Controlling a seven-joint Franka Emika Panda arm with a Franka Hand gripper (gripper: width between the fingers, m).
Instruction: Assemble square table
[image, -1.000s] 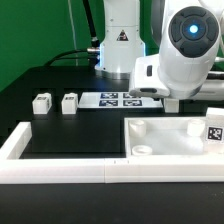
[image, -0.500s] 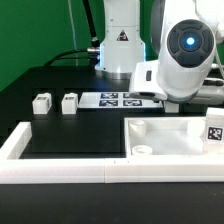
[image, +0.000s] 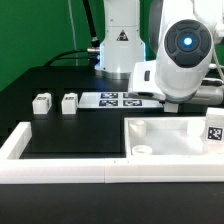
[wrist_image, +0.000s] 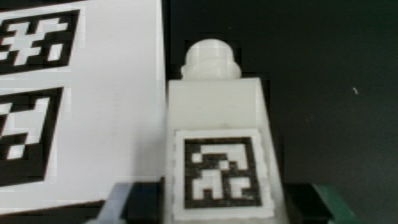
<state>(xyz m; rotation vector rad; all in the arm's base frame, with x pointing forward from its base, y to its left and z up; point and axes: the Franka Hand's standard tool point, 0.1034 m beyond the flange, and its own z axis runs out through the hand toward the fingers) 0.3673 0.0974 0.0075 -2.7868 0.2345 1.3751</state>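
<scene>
In the wrist view a white leg block (wrist_image: 221, 120) lies on the black table beside the marker board (wrist_image: 80, 100). It has a round peg at its far end and a black-and-white tag on its top face. My gripper (wrist_image: 228, 206) straddles its near end, closed, with the fingers (wrist_image: 135, 200) gripping the block. In the exterior view the square table top (image: 170, 138) sits at the front right, with a tagged leg block standing on it. Two more leg blocks (image: 41, 102) (image: 69, 102) stand at the left. The arm's wrist (image: 180, 55) hides my gripper there.
A long white border rail (image: 60, 165) runs along the front and up the left side. The marker board (image: 120, 99) lies at mid table. The robot base (image: 120, 45) stands at the back. Green backdrop behind.
The arm's wrist has moved down and a little toward the exterior view's left, most of it in the first half second. The table top and the two leg blocks have not moved.
</scene>
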